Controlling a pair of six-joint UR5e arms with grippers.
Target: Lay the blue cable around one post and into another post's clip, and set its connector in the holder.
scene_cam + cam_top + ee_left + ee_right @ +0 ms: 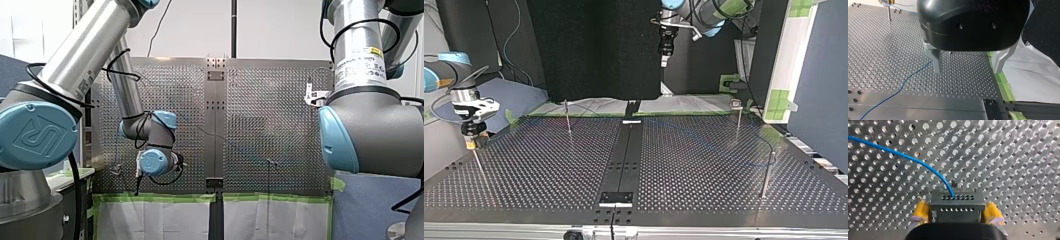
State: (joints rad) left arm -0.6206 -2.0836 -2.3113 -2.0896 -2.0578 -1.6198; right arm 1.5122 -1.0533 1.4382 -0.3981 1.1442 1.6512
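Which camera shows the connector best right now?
Right wrist view: the connector sits close between my right gripper's yellow-padded fingers, the blue cable entering it. Top view shows it tiny; left wrist view, a far speck; front view, not discernibly.

A wide perforated bench (539,170) lies mostly open. In the top view, four thin upright obstacles rise from it: a far post (568,118) left of centre, a far right post (737,120), a near right post (766,175), and a left-edge post (480,167). Just above this last one, the robot's right tool (471,142) clamps a connector (957,203). A blue cable (915,72) lies flat under the left tool (967,70), which hangs high with its fingers spread.
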